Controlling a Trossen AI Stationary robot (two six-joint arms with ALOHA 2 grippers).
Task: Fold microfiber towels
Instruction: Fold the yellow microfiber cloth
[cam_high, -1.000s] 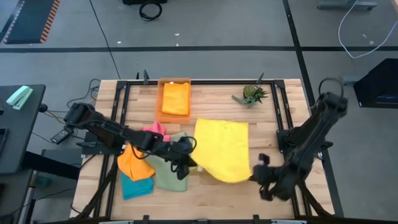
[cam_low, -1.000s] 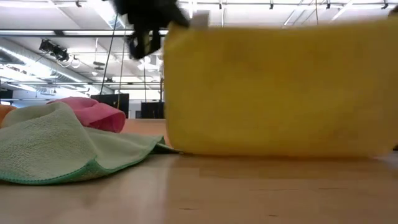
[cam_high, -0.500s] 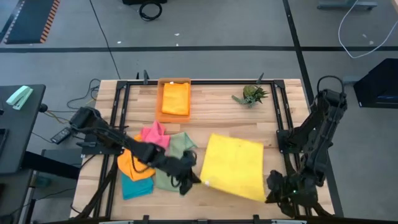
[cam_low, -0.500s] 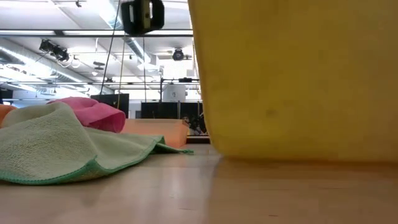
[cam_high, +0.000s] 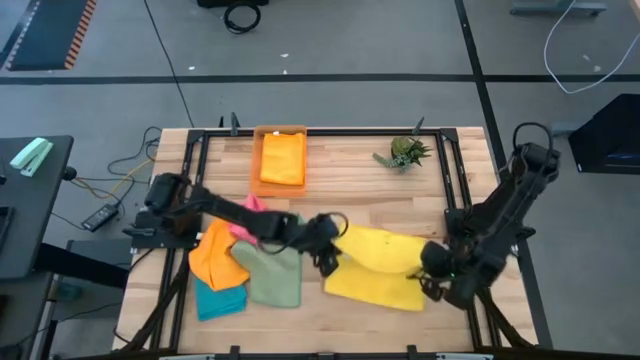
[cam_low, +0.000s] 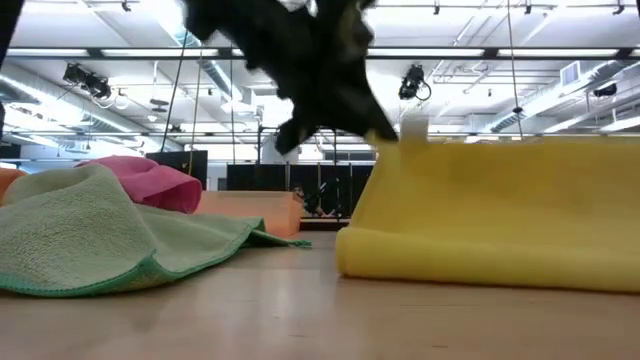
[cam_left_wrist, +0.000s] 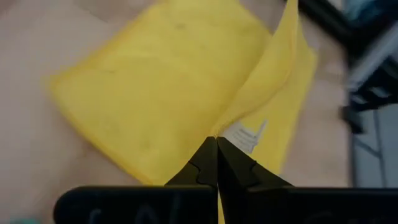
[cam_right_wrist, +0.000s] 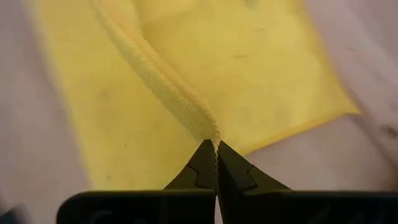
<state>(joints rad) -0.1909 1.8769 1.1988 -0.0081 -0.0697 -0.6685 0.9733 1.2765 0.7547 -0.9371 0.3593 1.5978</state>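
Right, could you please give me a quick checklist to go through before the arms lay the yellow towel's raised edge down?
1. Left tool clamped on the yellow towel's corner beside its white tag: ok.
2. Right tool clamped on the other lifted corner: ok.
3. Lower half flat on the table, fold line rolled at the front: ok.
4. Raised edge level between both tools: ok.
5. Sage green towel clear of the yellow one: ok, though close.
6. Lifted edge lined up over the far edge: cannot tell.
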